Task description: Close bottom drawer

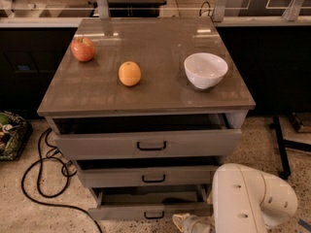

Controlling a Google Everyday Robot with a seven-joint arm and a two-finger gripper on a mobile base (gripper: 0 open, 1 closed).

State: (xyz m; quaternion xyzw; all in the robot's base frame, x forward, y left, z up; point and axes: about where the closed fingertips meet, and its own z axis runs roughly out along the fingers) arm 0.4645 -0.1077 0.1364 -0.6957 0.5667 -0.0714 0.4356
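Pushing the bottom drawer (121, 211) home calls for a square, steady press on its front, close to the black loop handle (154, 214), so that it runs straight back and does not jam askew. That drawer sits lowest of the three, pulled partly out with its grey tray (146, 198) showing. The hand (186, 223) lies low at the bottom edge of the view, just right of the handle and in front of the drawer; whether it is open or closed I cannot tell.
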